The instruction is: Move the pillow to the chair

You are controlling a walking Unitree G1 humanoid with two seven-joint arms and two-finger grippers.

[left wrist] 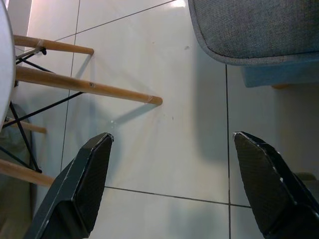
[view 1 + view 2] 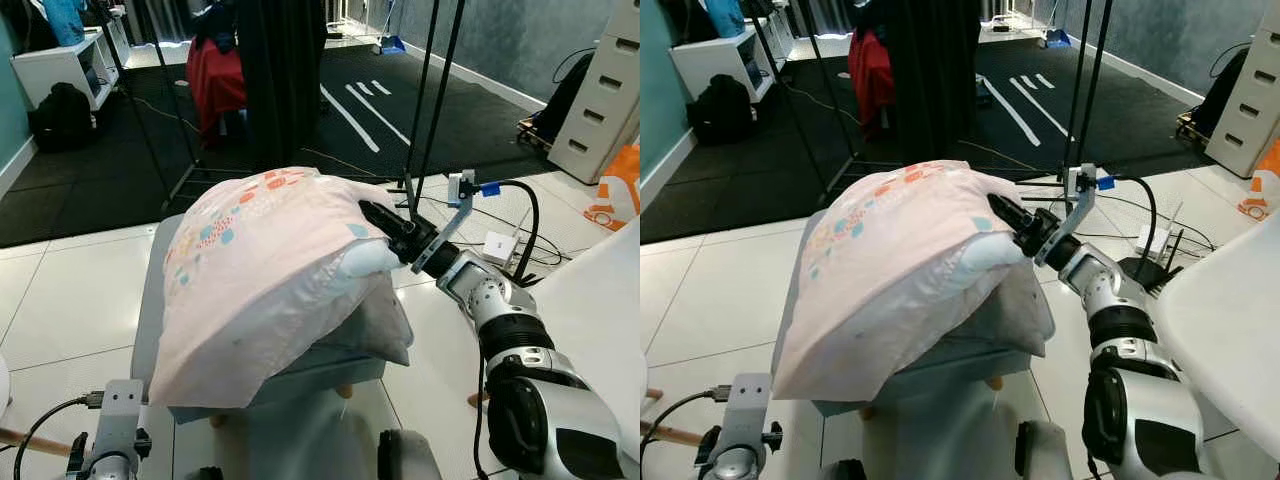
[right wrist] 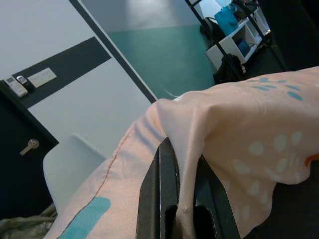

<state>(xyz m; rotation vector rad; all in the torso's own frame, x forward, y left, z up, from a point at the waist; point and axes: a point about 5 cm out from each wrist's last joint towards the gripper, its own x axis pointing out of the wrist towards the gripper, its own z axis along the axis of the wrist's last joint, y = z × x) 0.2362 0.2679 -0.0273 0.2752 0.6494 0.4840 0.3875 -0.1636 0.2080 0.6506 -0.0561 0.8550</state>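
left gripper (image 1: 169,184) low over glossy floor tile, black fingers spread wide; soft pink patterned pillow (image 2: 265,270) lies across the grey fabric chair (image 2: 150,300) seat, right gripper (image 2: 372,217) pinching its far right-edge cloth.

A grey padded chair (image 2: 150,300) is seen standing on a white tiled floor (image 2: 60,300). A pale pink pillow (image 2: 260,270) with coloured spots is laid across its seat, overhanging the front edge. Grey fabric shows directly beneath the pillow on the seat.
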